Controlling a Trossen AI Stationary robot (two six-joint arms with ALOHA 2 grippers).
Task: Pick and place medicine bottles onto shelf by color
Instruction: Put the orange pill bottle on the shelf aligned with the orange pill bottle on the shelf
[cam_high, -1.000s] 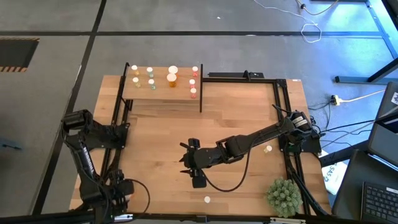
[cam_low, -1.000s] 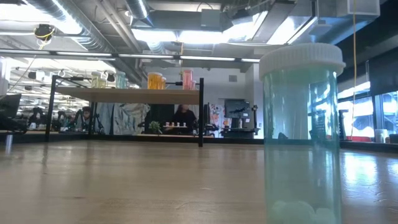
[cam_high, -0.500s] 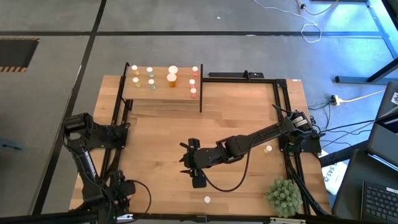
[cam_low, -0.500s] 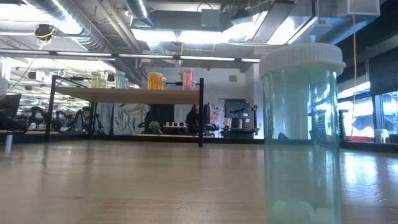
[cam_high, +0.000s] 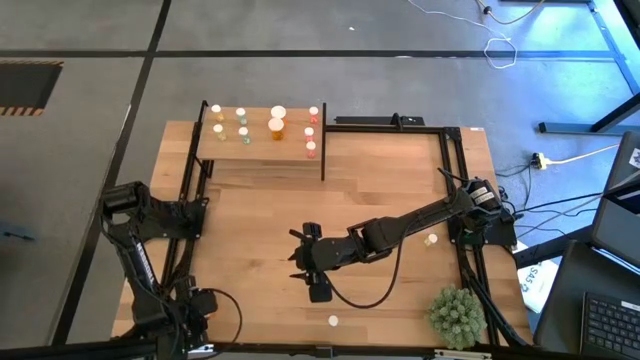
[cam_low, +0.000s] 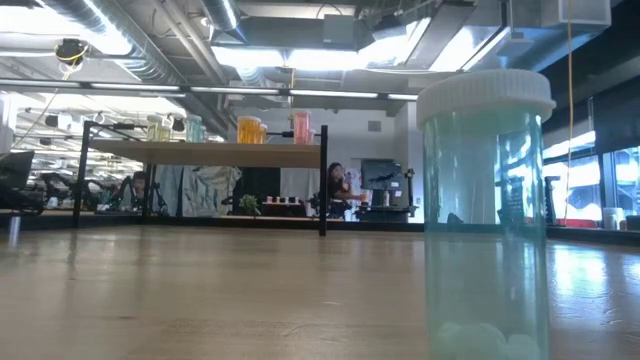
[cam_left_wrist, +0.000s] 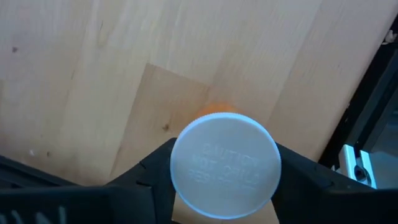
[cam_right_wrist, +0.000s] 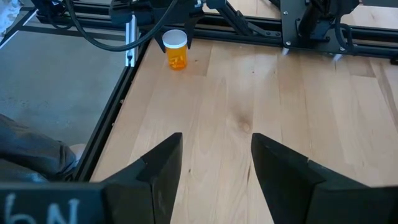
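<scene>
Orange round bottle (cam_left_wrist: 225, 165), left claw (cam_left_wrist: 225, 186) around it

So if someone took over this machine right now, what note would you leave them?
Left claw: by the left arm's base, around a white-capped orange medicine bottle that stands on the table; grip unclear.
Right claw: open, empty, mid-table.
Done: about ten sorted bottles stand on the light wooden shelf.
Left: that orange bottle, a pale green white-capped bottle at the table's edge opposite the shelf, and a small loose bottle by the right arm's base.
</scene>
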